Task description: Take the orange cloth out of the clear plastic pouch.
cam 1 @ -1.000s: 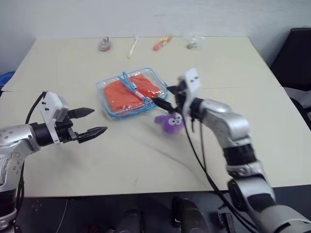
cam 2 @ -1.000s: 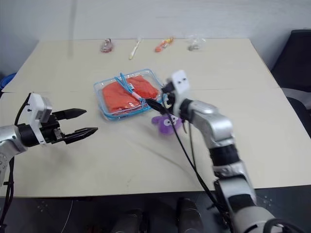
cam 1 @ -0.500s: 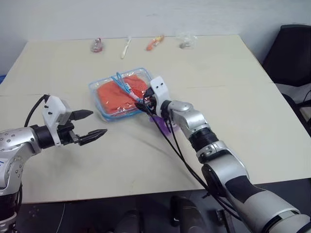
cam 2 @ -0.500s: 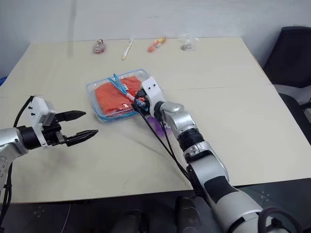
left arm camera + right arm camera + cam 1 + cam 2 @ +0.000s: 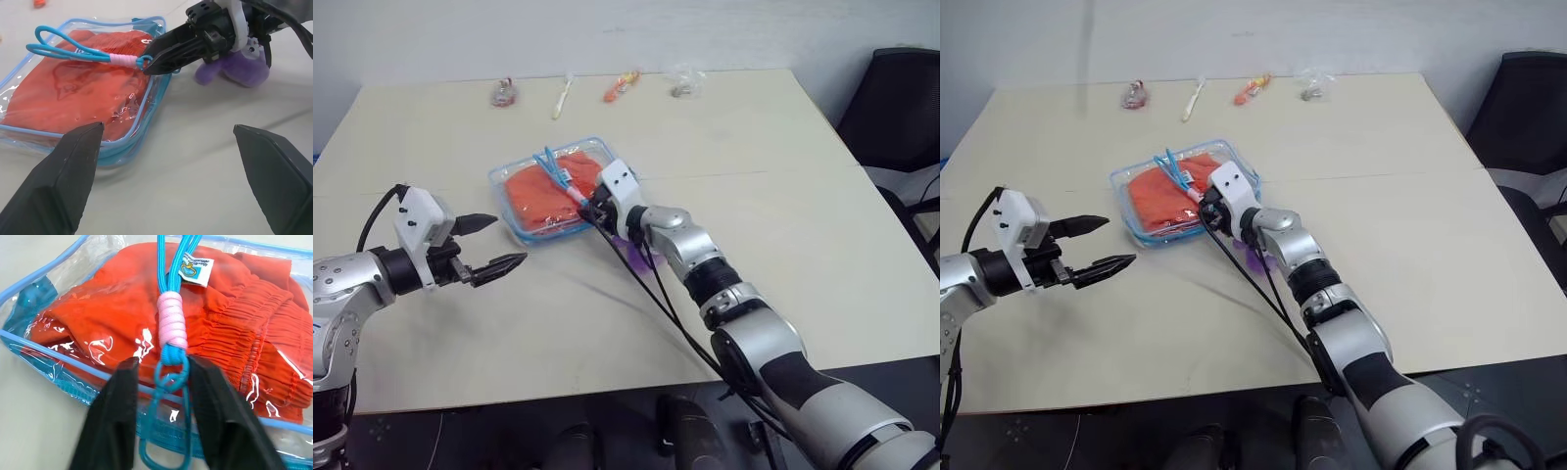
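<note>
Right wrist view shows my right gripper (image 5: 164,431), jaws closing around the blue zipper pull (image 5: 165,382) of the clear plastic pouch (image 5: 524,223) on the desk (image 5: 783,176), orange cloth (image 5: 117,318) inside, so I'd pinch firmly and pull along the zip while the left gripper (image 5: 499,245), jaws spread, braces the pouch.

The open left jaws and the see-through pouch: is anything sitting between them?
No. Between the left gripper and the clear plastic pouch lies only bare table, as the left eye view shows.
</note>
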### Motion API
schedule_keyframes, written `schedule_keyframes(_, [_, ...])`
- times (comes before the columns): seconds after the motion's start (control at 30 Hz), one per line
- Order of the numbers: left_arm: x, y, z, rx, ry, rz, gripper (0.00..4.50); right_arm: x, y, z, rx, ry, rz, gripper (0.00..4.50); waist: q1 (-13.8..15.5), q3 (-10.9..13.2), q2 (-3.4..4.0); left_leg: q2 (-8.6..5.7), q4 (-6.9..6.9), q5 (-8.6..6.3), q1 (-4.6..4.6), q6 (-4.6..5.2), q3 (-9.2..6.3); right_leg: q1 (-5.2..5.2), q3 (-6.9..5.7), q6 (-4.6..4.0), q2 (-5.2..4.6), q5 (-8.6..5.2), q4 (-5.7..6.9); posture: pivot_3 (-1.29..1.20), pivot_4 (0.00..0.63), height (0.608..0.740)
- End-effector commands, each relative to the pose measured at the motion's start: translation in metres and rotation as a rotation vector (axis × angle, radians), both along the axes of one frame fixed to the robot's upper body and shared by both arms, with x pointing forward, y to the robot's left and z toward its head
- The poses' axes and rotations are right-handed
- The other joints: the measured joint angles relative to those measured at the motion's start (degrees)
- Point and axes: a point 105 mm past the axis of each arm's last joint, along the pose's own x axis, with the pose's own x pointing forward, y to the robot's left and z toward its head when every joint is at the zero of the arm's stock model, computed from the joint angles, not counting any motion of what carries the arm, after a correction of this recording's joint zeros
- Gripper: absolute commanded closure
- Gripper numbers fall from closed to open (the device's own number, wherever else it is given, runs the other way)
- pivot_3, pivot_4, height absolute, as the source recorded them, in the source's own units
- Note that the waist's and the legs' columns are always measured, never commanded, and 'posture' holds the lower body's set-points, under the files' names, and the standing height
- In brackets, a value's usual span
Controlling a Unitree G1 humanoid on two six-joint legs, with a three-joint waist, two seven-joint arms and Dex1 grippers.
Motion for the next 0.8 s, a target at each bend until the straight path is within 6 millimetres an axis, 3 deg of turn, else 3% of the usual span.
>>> schedule_keyframes(0.03, [0.001,-0.001,0.011,0.003,-0.053,-0.004,0.00,0.002,0.003,0.018,0.033,-0.054,0.001,4.06,0.00,0.00,0.00,0.00,0.00,0.00,0.00,0.00,0.00,0.00,0.00,0.00,0.00,0.00,0.00,0.00,0.150,0.740])
schedule_keyframes(0.27, [0.003,-0.010,0.011,-0.015,-0.050,-0.040,0.00,0.002,-0.005,0.036,0.076,-0.099,-0.004,4.06,0.06,0.00,0.01,0.00,0.00,0.00,0.00,0.00,0.00,0.00,0.00,0.00,0.00,0.00,0.00,0.00,0.150,0.740])
schedule_keyframes(0.4, [0.004,-0.033,0.008,-0.033,-0.034,-0.125,0.00,-0.009,-0.037,0.085,0.191,-0.145,-0.032,4.06,0.62,0.02,0.04,-0.02,0.05,0.00,-0.09,0.00,-0.12,-0.01,-0.01,0.00,-0.03,0.00,0.01,0.00,0.150,0.740])
schedule_keyframes(0.5, [0.004,-0.062,0.006,-0.055,-0.023,-0.239,0.00,-0.026,-0.097,0.115,0.241,-0.175,-0.130,4.06,2.12,0.02,0.04,-0.08,0.09,0.00,-0.21,0.01,-0.23,-0.02,-0.03,0.00,-0.09,0.00,-0.02,0.00,0.150,0.740])
schedule_keyframes(0.6, [0.002,-0.089,0.007,-0.069,-0.020,-0.350,0.00,-0.046,-0.159,0.121,0.243,-0.156,-0.270,4.06,3.47,0.00,0.01,-0.13,0.25,-0.01,-0.47,0.03,-0.35,-0.11,-0.09,0.02,-0.13,0.01,-0.06,0.00,0.150,0.740])
schedule_keyframes(0.7, [0.002,-0.111,0.013,-0.088,-0.029,-0.455,0.00,-0.071,-0.221,0.107,0.164,-0.120,-0.446,4.06,4.27,-0.01,-0.01,-0.19,0.36,-0.01,-0.69,0.06,-0.25,-0.19,-0.09,0.06,-0.12,0.03,-0.12,0.00,0.150,0.740])
schedule_keyframes(0.8, [0.001,-0.134,0.023,-0.108,-0.050,-0.565,0.00,-0.100,-0.276,0.080,0.081,-0.060,-0.624,4.06,5.03,0.02,0.03,-0.34,0.44,0.01,-0.77,0.08,0.00,-0.27,-0.09,0.09,-0.05,0.05,-0.16,0.00,0.150,0.740])
